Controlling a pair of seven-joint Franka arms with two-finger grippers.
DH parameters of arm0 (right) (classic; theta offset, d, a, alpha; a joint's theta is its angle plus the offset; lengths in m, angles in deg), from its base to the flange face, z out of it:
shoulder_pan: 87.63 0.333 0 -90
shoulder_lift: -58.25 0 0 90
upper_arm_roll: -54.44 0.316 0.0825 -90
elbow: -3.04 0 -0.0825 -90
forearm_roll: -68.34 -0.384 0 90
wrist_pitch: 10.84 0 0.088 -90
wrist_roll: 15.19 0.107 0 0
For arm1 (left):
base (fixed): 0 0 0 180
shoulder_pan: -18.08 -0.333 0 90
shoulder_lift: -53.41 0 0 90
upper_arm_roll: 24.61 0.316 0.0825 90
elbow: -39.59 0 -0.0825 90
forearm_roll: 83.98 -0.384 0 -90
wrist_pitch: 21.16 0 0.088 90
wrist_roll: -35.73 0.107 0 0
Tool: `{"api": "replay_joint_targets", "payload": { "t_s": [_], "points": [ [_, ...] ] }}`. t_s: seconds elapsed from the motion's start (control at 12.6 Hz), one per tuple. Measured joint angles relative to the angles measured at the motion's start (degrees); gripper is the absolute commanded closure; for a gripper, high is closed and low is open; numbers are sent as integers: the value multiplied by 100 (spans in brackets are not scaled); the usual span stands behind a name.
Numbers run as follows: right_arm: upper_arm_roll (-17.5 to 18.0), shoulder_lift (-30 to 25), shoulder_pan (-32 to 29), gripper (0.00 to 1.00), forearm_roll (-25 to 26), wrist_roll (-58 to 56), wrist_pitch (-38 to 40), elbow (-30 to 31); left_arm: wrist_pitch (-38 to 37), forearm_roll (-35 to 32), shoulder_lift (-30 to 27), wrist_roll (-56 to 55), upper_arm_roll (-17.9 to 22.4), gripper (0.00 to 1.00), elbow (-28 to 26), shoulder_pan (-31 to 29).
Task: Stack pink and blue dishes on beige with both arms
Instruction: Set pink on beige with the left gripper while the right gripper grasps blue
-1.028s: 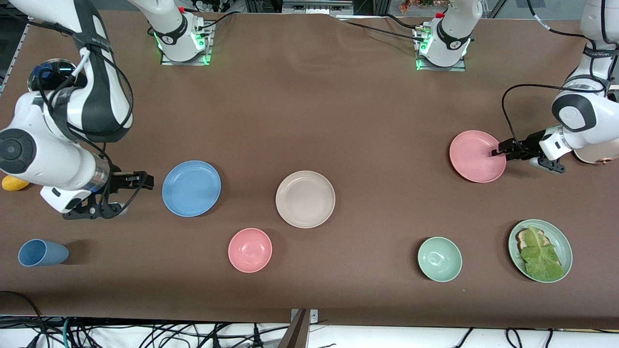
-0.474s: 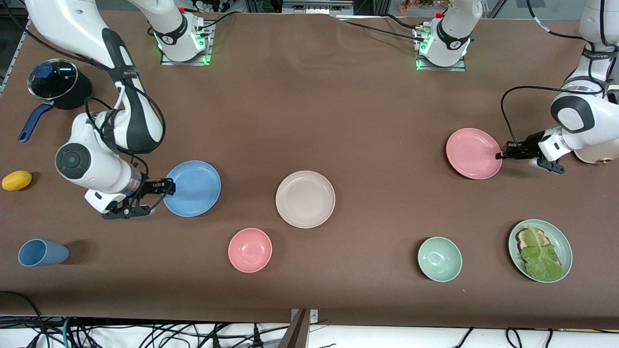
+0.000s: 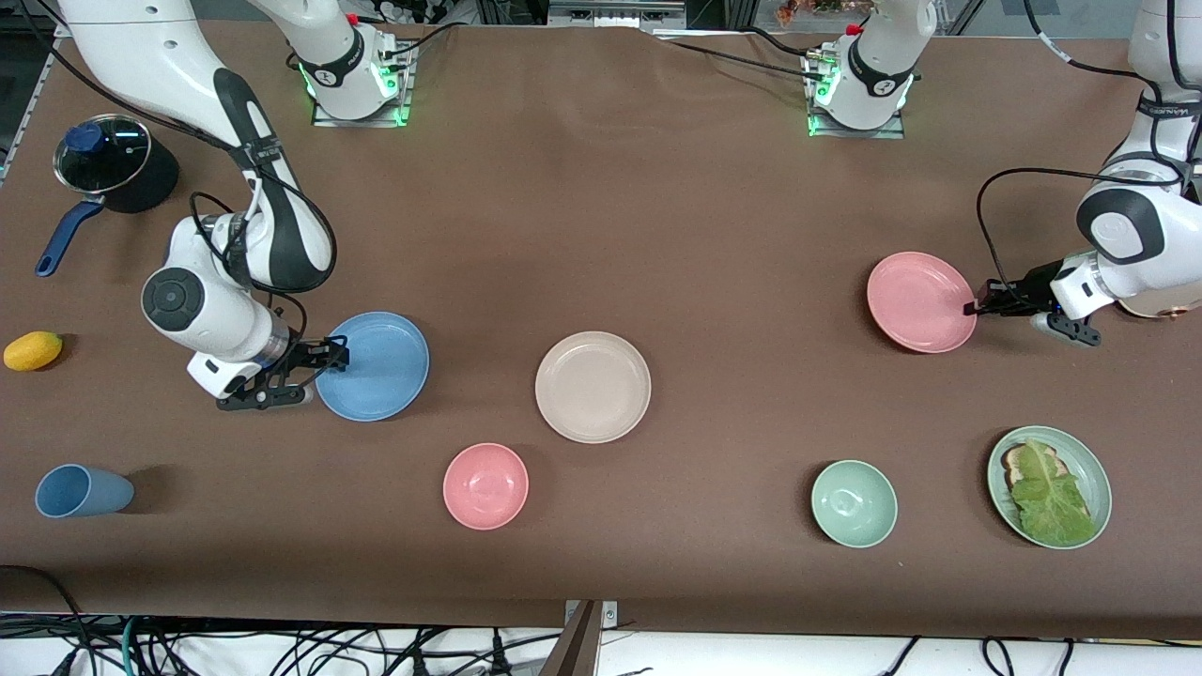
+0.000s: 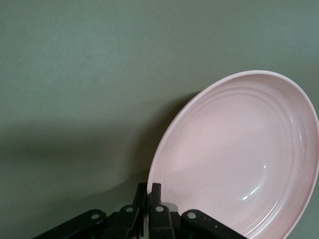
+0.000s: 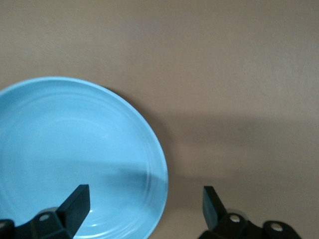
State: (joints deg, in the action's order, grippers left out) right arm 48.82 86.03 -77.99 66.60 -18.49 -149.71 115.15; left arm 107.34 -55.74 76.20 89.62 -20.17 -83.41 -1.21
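The left arm is reaching low from its end of the table, its left gripper pinching tight on the pink plate by the rim, fingers pressed together. The right arm is bending down at its own end, elbow high, with the right gripper gaping wide at the blue plate, one finger over the dish and the other off its edge.

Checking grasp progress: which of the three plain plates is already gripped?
The pink plate: the left gripper is shut on its rim. The right gripper straddles the blue plate's rim, open; the beige plate is untouched.
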Motion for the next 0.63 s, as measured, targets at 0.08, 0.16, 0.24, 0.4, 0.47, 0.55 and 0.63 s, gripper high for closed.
{"api": "replay_joint_targets", "payload": {
  "t_s": [0.08,0.16,0.24,0.4,0.47,0.55,0.63],
  "points": [
    [-9,0,-23,1,0,-11,-175,134,-131,1,-29,-203,-39,100,134,129],
    [-11,1,-34,5,0,-15,-336,246,-262,3,-58,-521,-106,100,264,295],
    [-11,3,-37,8,0,-16,-497,346,-348,4,-77,-949,-239,100,398,462],
    [-12,26,-60,22,0,-62,-731,492,-370,4,-97,-1871,-720,100,645,665],
    [-13,38,-91,33,0,-104,-772,527,-371,4,-109,-2329,-982,100,745,728],
    [-13,43,-126,45,0,-138,-795,543,-372,4,-122,-2778,-1170,100,830,832],
    [-14,43,-148,56,0,-157,-805,547,-374,3,-130,-3262,-1273,100,924,1026]
  ]
}}
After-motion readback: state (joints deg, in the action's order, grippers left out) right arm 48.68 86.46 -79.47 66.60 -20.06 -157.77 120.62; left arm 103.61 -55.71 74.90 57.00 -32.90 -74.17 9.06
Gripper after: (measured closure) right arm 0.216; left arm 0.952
